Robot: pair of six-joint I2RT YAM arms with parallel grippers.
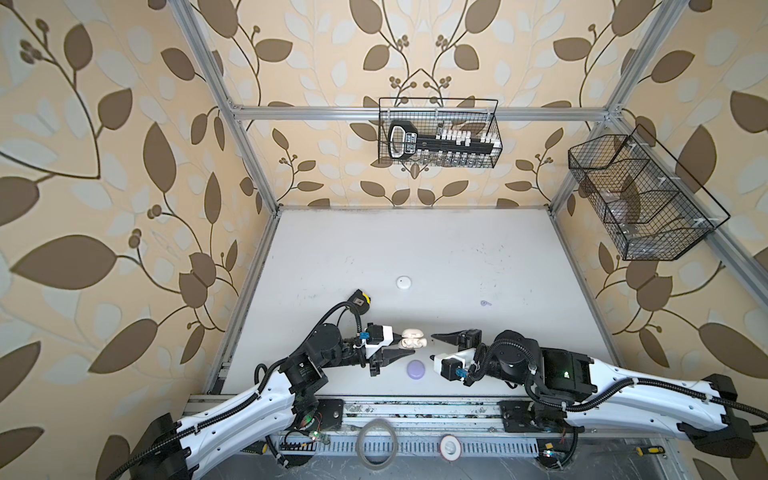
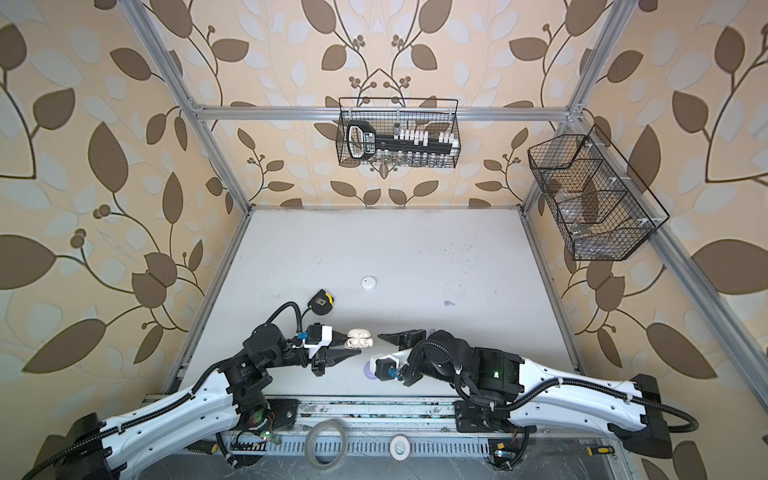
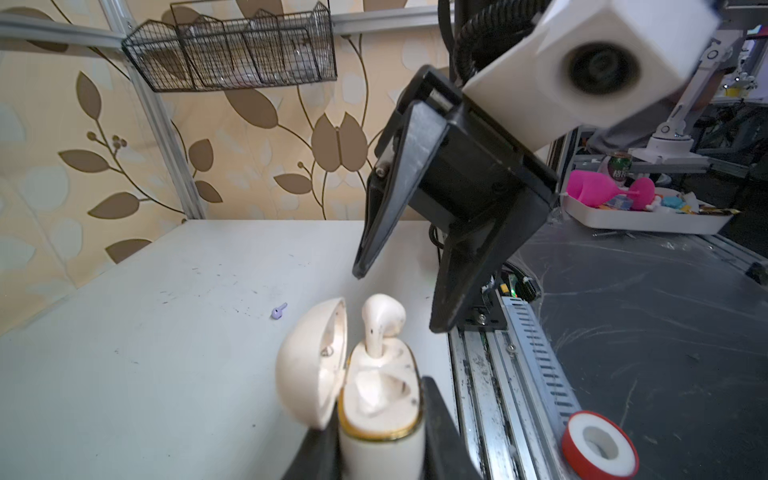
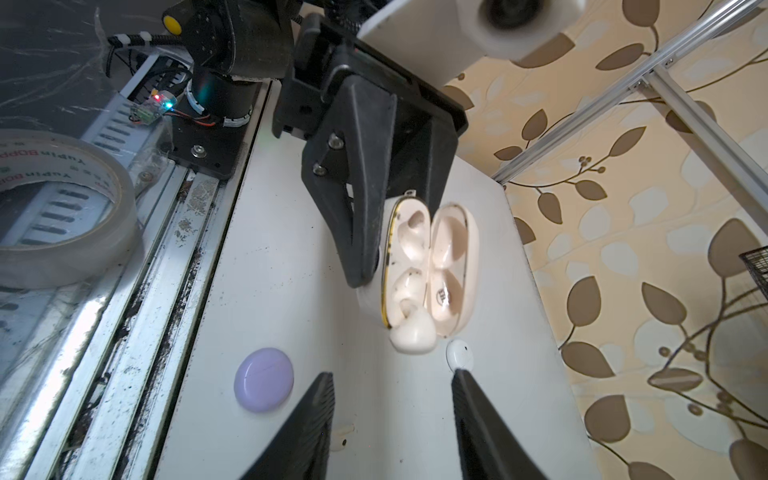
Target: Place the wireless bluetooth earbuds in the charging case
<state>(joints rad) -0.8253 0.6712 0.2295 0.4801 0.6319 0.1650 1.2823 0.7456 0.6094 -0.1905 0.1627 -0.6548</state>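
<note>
My left gripper [image 1: 409,343] is shut on the cream charging case [image 1: 413,338] [image 3: 380,399], whose lid stands open. A cream earbud [image 3: 382,320] [image 4: 413,332] stands in the case's far slot, stem down and head sticking out. The near slot looks empty. My right gripper [image 1: 434,347] [image 4: 392,374] is open just right of the case and holds nothing. Another cream earbud [image 4: 343,436] lies on the table, partly hidden by one of its fingers. A lavender earbud [image 1: 485,303] [image 3: 279,311] lies farther back on the right.
A closed lavender case [image 1: 415,369] [image 4: 264,380] lies in front of the grippers, a round white case [image 1: 403,282] behind them. A tape measure [image 1: 359,301] sits behind the left arm. Wire baskets [image 1: 438,133] [image 1: 640,195] hang on the frame. Tape rolls [image 1: 376,442] [image 3: 600,444] lie past the front rail.
</note>
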